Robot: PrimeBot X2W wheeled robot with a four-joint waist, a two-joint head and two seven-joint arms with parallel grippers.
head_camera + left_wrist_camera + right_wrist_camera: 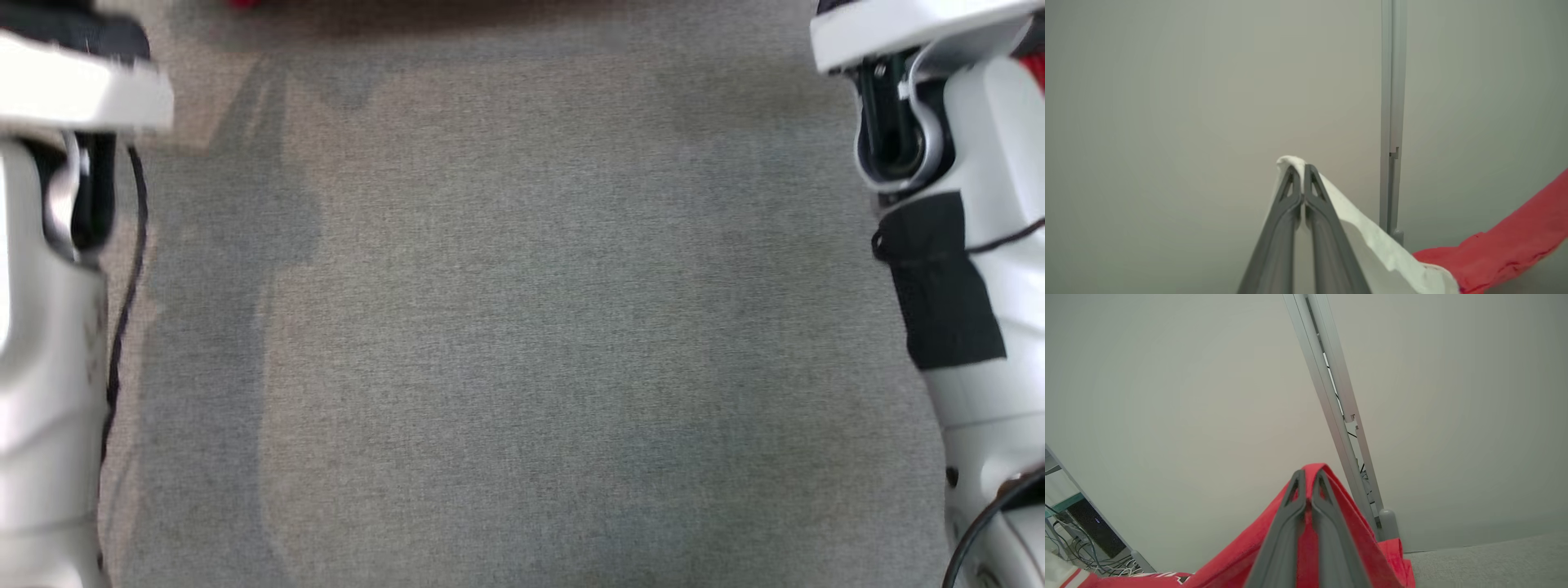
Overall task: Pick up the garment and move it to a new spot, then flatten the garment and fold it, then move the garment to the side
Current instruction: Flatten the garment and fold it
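End effectors [1302, 168] [1309, 473] pinch garment [1506, 249], stretched sideways between them.

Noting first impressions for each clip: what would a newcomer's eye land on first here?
The bright red garment stands out: the right gripper is shut on a raised red fold in the right wrist view. The left gripper is shut on a white part that runs down into the red cloth. In the head view, a grey cloth surface spreads between the arms.
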